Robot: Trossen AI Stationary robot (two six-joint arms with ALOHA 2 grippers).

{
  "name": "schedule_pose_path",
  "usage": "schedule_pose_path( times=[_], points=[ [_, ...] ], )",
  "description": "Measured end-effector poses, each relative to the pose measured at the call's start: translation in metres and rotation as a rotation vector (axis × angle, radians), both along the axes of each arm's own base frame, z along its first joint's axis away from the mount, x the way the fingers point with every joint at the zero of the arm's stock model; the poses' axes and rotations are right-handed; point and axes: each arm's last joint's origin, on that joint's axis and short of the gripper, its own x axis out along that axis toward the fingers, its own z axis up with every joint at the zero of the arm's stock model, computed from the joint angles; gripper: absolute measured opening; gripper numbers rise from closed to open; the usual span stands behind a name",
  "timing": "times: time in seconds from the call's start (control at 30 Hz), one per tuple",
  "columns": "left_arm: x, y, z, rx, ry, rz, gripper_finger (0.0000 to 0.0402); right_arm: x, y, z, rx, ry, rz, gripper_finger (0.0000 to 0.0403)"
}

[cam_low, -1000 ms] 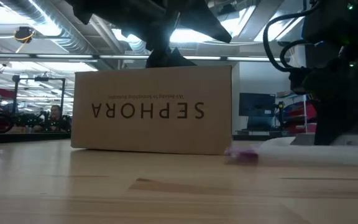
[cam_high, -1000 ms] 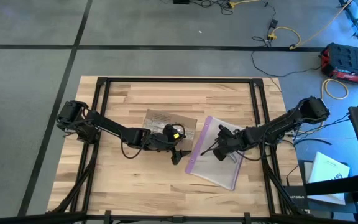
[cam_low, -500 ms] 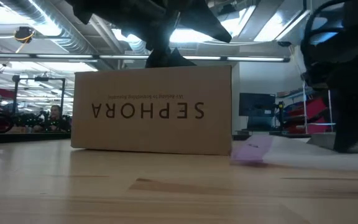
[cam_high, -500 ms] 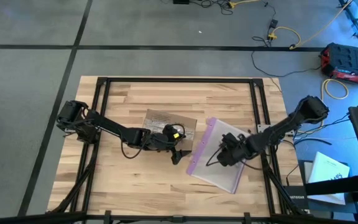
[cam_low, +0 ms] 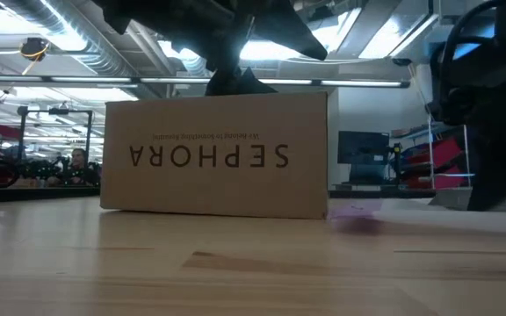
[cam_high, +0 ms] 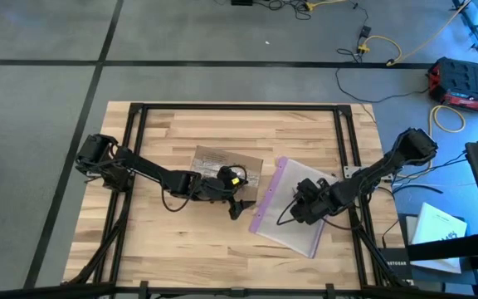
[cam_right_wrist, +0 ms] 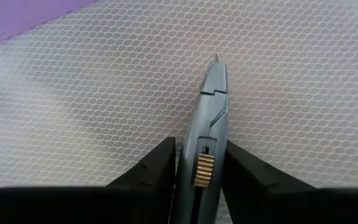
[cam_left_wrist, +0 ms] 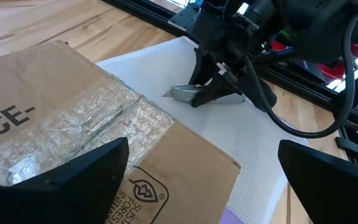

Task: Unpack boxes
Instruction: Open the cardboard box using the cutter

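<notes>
The table [cam_high: 222, 241] is a butcher-block top of pale wood strips, framed by black metal rails.

The box [cam_high: 226, 163] is plain brown cardboard, rectangular, resting flat near the table centre. Its top carries a pale label and a strip of wrinkled clear tape. One side wall shows black "SEPHORA" lettering, upside down in the low view. The flaps are closed.

The bag [cam_high: 293, 212] is a flat, clear plastic pouch with a fine honeycomb mesh texture and a purple zip edge. It lies on the table just beside the box, on the right arm's side, with the purple edge facing the box.

The left hand [cam_high: 237, 205] hovers at the box's near corner. Its two dark fingers [cam_left_wrist: 98, 165] are spread wide and hold nothing.

The right hand [cam_high: 304, 206] is over the bag. Its fingers are closed on the knife tool [cam_right_wrist: 209, 127], a slim grey tapered body with a pointed tip and a small brass ridged wheel. The tip rests against the bag's mesh.
</notes>
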Motion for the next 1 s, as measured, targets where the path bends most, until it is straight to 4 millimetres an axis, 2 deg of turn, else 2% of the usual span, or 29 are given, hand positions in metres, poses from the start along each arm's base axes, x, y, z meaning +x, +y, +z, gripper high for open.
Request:
schedule_pose_path(
  times=[0.4, 1.0],
  points=[
    [0.000, 0.000, 0.000, -0.022, -0.004, 0.011, 0.0400, -0.003, 0.011, -0.016, -0.139, -0.013, -0.008, 0.0101],
    [0.000, 0.000, 0.000, -0.023, -0.004, 0.011, 0.0400, -0.006, 0.014, -0.019, -0.118, -0.008, -0.030, 0.0101]
  ],
)
